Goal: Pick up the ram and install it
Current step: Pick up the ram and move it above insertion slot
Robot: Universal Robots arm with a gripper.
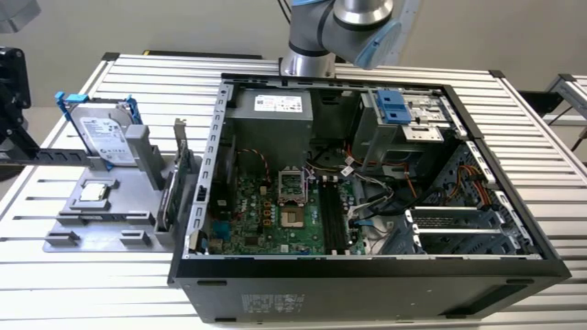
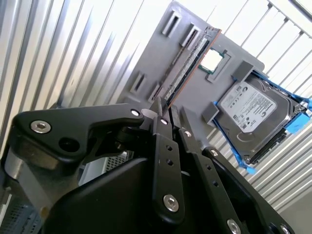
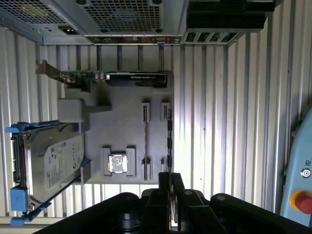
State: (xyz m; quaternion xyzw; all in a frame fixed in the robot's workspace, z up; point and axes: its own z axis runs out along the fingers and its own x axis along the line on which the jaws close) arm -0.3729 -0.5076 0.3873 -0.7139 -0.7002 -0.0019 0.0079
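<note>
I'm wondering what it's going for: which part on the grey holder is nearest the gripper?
The ram, the long thin stick standing on edge; its end is right before the gripper. The square chip and the hard drive sit farther off.

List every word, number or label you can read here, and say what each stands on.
Label on the hard drive: too small to read.
Sticker on the power supply: too small to read.
Sticker on the computer case: blurred, unreadable.
Print on the graphics card: unreadable.
</note>
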